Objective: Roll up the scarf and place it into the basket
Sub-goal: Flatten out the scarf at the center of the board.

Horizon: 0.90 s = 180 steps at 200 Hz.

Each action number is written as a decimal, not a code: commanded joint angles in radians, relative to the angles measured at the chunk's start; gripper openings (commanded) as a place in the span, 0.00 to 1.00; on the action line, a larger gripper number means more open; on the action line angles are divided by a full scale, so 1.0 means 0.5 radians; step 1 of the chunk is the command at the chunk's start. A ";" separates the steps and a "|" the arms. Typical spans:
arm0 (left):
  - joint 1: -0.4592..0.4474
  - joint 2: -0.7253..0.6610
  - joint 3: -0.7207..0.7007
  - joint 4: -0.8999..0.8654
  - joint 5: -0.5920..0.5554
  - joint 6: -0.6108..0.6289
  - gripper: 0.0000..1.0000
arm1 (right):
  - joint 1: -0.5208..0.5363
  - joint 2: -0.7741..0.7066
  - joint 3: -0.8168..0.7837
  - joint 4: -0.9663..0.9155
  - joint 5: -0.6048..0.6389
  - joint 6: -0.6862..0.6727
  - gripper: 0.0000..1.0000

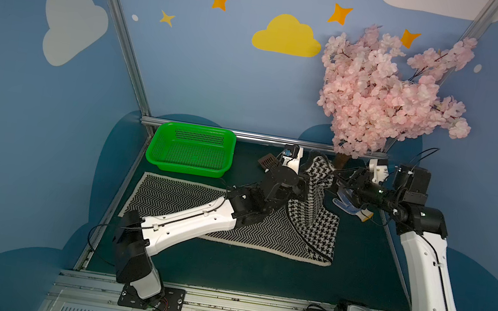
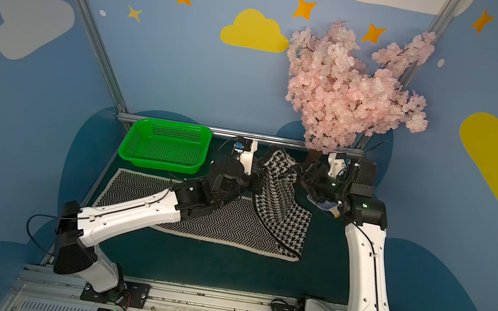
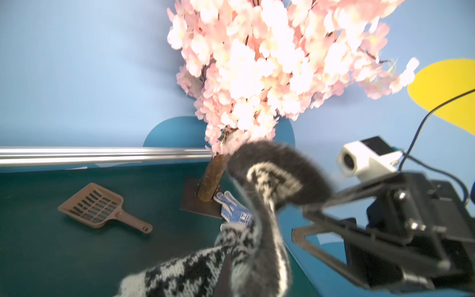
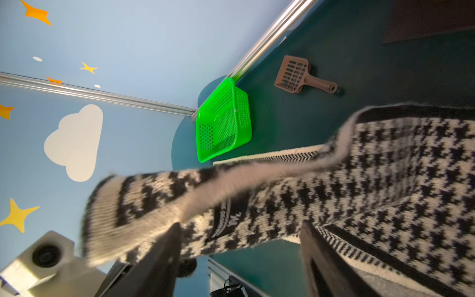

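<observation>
Scarf (image 1: 174,198) long axis left-right, right end lifted; left gripper (image 1: 306,188) pinching it, right gripper (image 4: 241,228) wide

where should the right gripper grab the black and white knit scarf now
Probably the free top corner of the black-and-white houndstooth knit scarf, across from the shut left gripper holding its other raised edge. Come level from the robot's right: the lifted end hangs as a near-upright sheet, its cream edge facing the open right gripper.

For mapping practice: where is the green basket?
In a top view the basket sits far left, in the back corner, just beyond the scarf.
</observation>
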 commanded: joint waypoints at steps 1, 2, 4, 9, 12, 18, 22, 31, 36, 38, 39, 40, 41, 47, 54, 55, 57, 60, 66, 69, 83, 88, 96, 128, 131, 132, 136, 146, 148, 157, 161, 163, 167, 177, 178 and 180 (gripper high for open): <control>0.068 -0.166 0.074 -0.404 0.089 -0.056 0.03 | -0.064 0.024 0.024 0.014 -0.007 -0.122 0.81; 0.073 -0.175 0.076 -0.415 0.092 -0.060 0.03 | -0.065 0.026 0.023 0.010 -0.005 -0.126 0.81; 0.082 -0.192 0.078 -0.440 0.096 -0.069 0.03 | -0.066 0.030 0.016 0.003 -0.001 -0.137 0.82; 0.114 -0.231 0.076 -0.492 0.102 -0.084 0.03 | -0.073 0.038 -0.002 -0.009 0.013 -0.164 0.84; 0.130 -0.252 0.075 -0.523 0.103 -0.093 0.03 | -0.077 0.043 -0.015 -0.015 0.023 -0.178 0.84; 0.160 -0.304 0.073 -0.581 0.093 -0.113 0.03 | -0.085 0.046 -0.052 -0.027 0.046 -0.205 0.85; 0.180 -0.341 0.066 -0.611 0.087 -0.122 0.03 | -0.091 0.047 -0.082 -0.026 0.060 -0.219 0.85; 0.218 -0.412 0.054 -0.674 0.059 -0.137 0.03 | -0.103 0.041 -0.164 -0.005 0.082 -0.243 0.85; 0.239 -0.453 0.049 -0.723 0.044 -0.157 0.03 | -0.108 0.038 -0.205 0.002 0.090 -0.258 0.85; 0.249 -0.480 0.050 -0.741 0.043 -0.163 0.03 | -0.110 0.038 -0.225 0.003 0.098 -0.263 0.85; 0.254 -0.487 0.048 -0.748 0.041 -0.166 0.03 | -0.113 0.038 -0.233 0.003 0.101 -0.265 0.85; 0.257 -0.496 0.047 -0.759 0.040 -0.169 0.03 | -0.114 0.037 -0.242 0.003 0.104 -0.268 0.85; 0.264 -0.504 0.047 -0.769 0.039 -0.173 0.03 | -0.116 0.037 -0.248 0.004 0.107 -0.271 0.85; 0.295 -0.548 0.049 -0.825 0.036 -0.195 0.03 | -0.118 0.034 -0.307 0.016 0.123 -0.289 0.85; 0.333 -0.600 0.058 -0.905 0.041 -0.224 0.03 | -0.122 0.031 -0.376 0.033 0.140 -0.308 0.85; 0.338 -0.605 0.057 -0.914 0.043 -0.225 0.03 | -0.122 0.031 -0.386 0.036 0.142 -0.309 0.85; 0.348 -0.621 0.056 -0.933 0.048 -0.229 0.03 | -0.124 0.031 -0.404 0.039 0.148 -0.316 0.85; 0.363 -0.642 0.058 -0.961 0.055 -0.231 0.03 | -0.124 0.031 -0.433 0.047 0.156 -0.326 0.85; 0.398 -0.682 0.061 -1.012 0.066 -0.235 0.03 | -0.128 0.037 -0.482 0.049 0.178 -0.352 0.85; 0.414 -0.701 0.057 -1.041 0.065 -0.238 0.03 | -0.130 0.042 -0.503 0.046 0.186 -0.363 0.85; 0.519 -0.780 0.045 -1.150 0.124 -0.247 0.03 | -0.143 0.063 -0.603 0.050 0.234 -0.406 0.85; 0.558 -0.803 0.034 -1.191 0.147 -0.251 0.03 | -0.151 0.071 -0.639 0.060 0.242 -0.414 0.85; 0.628 -0.840 0.014 -1.243 0.191 -0.247 0.03 | -0.164 0.088 -0.689 0.074 0.247 -0.418 0.85; 0.893 -0.958 -0.100 -1.314 0.379 -0.154 0.03 | -0.173 0.229 -0.813 0.079 0.217 -0.463 0.84; 0.914 -0.970 -0.114 -1.299 0.392 -0.134 0.03 | -0.171 0.249 -0.819 0.070 0.213 -0.475 0.84; 0.919 -0.974 -0.116 -1.294 0.396 -0.127 0.03 | -0.171 0.253 -0.819 0.067 0.209 -0.479 0.84; 0.943 -0.986 -0.136 -1.272 0.403 -0.110 0.03 | -0.173 0.284 -0.820 0.053 0.201 -0.498 0.84; 1.007 -1.012 -0.172 -1.210 0.422 -0.069 0.03 | -0.168 0.359 -0.820 0.025 0.152 -0.559 0.83; 1.019 -1.016 -0.176 -1.196 0.434 -0.056 0.03 | -0.168 0.377 -0.821 0.020 0.138 -0.568 0.83; 1.082 -1.005 -0.169 -1.162 0.481 -0.035 0.03 | -0.153 0.449 -0.833 0.021 0.093 -0.600 0.80; 1.105 -0.991 -0.156 -1.153 0.514 -0.026 0.03 | -0.143 0.477 -0.836 0.026 0.082 -0.606 0.79; 1.118 -0.982 -0.151 -1.147 0.533 -0.018 0.03 | -0.136 0.491 -0.842 0.030 0.076 -0.610 0.79; 1.140 -0.959 -0.132 -1.141 0.568 -0.011 0.03 | -0.122 0.512 -0.852 0.047 0.070 -0.616 0.78; 1.178 -0.881 -0.062 -1.140 0.656 0.017 0.03 | -0.085 0.563 -0.889 0.098 0.072 -0.611 0.77; 1.180 -0.873 -0.054 -1.140 0.664 0.021 0.03 | -0.082 0.565 -0.892 0.104 0.071 -0.610 0.77; 1.183 -0.851 -0.035 -1.142 0.678 0.027 0.03 | -0.074 0.574 -0.901 0.116 0.073 -0.605 0.77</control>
